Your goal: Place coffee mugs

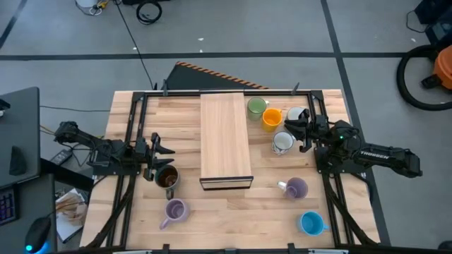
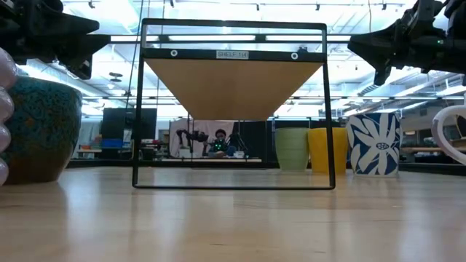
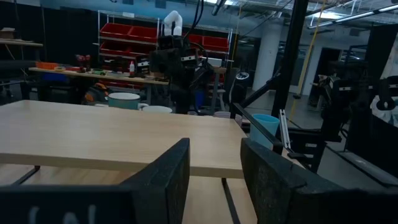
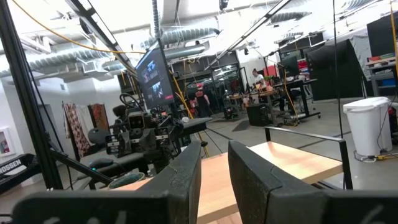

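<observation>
Workshop floor, grey, surrounds a pale wooden table framed in black rails; a raised wooden shelf on a black frame runs down its middle.

Left gripper: raised above the table, fingers apart with a clear gap, clamped on nothing. Dark brown mug stands just beside and below the fingertips, upright. One lilac mug sits farther out from the fingers, toward the table's near edge.

Right gripper: raised, fingers apart, empty. White mug stands just beside the fingertips, toward the table's far edge; a second white patterned mug lies close on the fingers' other side. Orange mug and green mug stand beyond the fingertips, touching or nearly so, against the shelf's edge. Second lilac mug and blue mug sit well away from the fingers, toward the table's near edge.

Shelf top: bare, no mug placed yet.

Step in hand, as judged: first pick-ups. Each gripper should descend straight over its nearest mug, straddle one wall of the rim away from the handle, and close firmly before lifting. On the right, the neighbouring mugs crowd the approach; keeping the fingers narrow would avoid nudging the patterned one.
</observation>
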